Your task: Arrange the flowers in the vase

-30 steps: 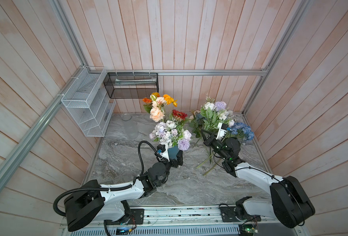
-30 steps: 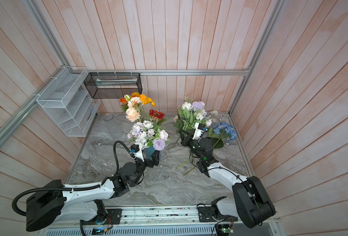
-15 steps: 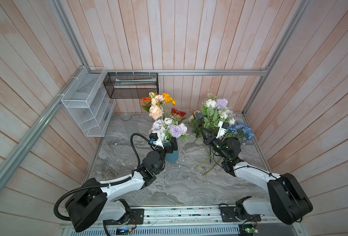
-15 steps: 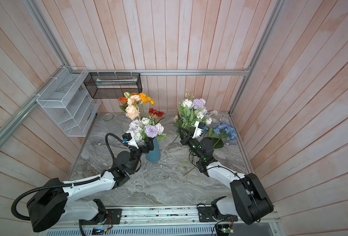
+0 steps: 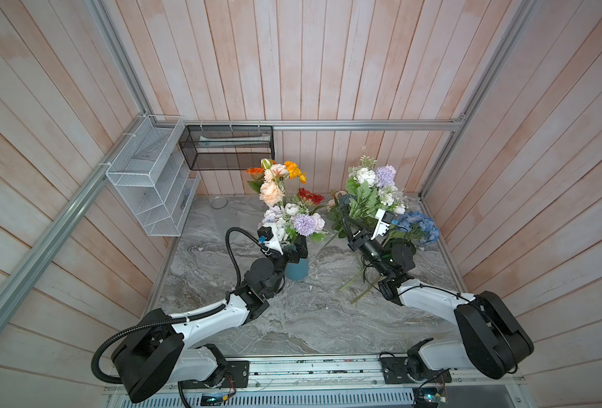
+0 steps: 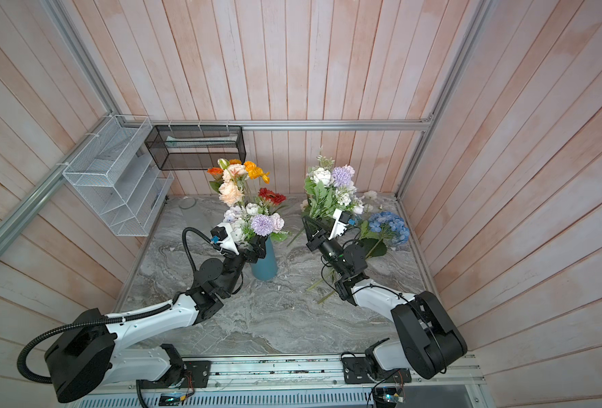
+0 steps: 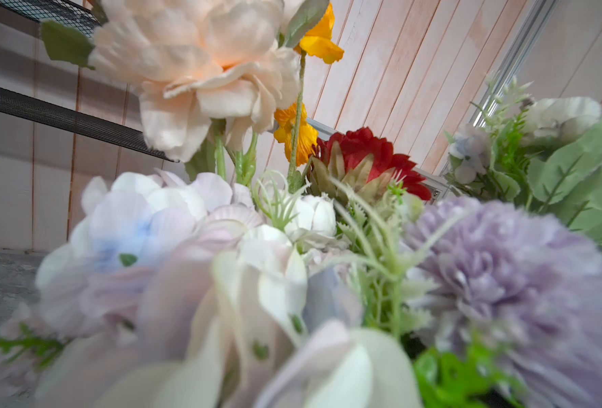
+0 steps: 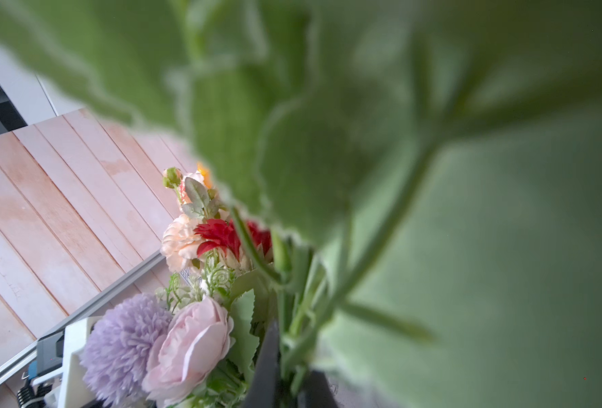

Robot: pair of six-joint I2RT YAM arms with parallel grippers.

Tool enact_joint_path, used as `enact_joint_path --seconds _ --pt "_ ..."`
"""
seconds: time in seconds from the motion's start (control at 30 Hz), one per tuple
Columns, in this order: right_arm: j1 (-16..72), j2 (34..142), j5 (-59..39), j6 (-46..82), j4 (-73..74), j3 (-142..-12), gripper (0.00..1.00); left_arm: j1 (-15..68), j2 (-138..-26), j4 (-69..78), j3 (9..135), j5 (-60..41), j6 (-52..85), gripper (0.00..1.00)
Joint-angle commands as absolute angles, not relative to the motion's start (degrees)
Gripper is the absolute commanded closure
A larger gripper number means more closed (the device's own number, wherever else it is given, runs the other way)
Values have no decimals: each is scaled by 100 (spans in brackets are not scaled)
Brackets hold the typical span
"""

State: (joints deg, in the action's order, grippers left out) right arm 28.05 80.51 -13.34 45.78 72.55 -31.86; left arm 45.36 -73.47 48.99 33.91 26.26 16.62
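A blue vase [image 5: 296, 271] [image 6: 264, 266] stands upright mid-table with flowers [image 5: 285, 197] [image 6: 246, 197] in it: peach, orange, red, white and lavender heads. My left gripper [image 5: 295, 248] [image 6: 256, 247] is open, its fingers spread either side of the stems at the vase's mouth. In the left wrist view the blooms [image 7: 204, 70] hide the fingers. My right gripper [image 5: 346, 226] [image 6: 309, 228] [image 8: 288, 356] is shut on the green stems of a leafy white-and-lavender bunch [image 5: 370, 190] [image 6: 327, 190], held up to the right of the vase. A blue hydrangea [image 5: 416, 226] [image 6: 389, 226] lies to the right of it.
Loose green stems [image 5: 357, 286] trail on the marble table [image 5: 310, 325] under the right wrist. A white wire rack [image 5: 147, 176] and a black mesh basket [image 5: 227, 148] hang on the back-left walls. A small glass dish [image 5: 218, 202] sits at the back.
My left gripper has moved back and left from in front of the vase to its mouth, and the bouquet heads swung the same way, baring the vase's body. The right bunch barely shifted.
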Motion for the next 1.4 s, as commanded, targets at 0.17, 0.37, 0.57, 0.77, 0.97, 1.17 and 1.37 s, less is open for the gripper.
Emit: enact_joint_path --seconds 0.17,0.37,0.57,0.77,0.97,1.17,1.37 --pt "3137 8730 -1019 5085 9287 -2993 100 4500 -7076 4927 3385 2377 1903 0" --pt "3290 9349 -971 5440 10259 -3242 100 4509 -7041 4904 3336 2331 1995 0" --pt "3428 9440 -845 5330 10345 -3409 100 4503 -7027 4903 3275 2355 2016 0" --pt "3533 9495 -687 5081 10345 -3607 100 4509 -7035 4931 3215 2356 2092 0" --pt "3560 9639 -686 4906 10349 -3922 100 4509 -6994 4913 3183 2337 2149 0" --pt "3660 9740 -690 4586 10353 -4121 100 4509 -6987 4926 3145 2330 2197 0" --pt "3772 9974 -677 4374 10349 -4166 100 4502 -6957 4926 3142 2314 2208 0"
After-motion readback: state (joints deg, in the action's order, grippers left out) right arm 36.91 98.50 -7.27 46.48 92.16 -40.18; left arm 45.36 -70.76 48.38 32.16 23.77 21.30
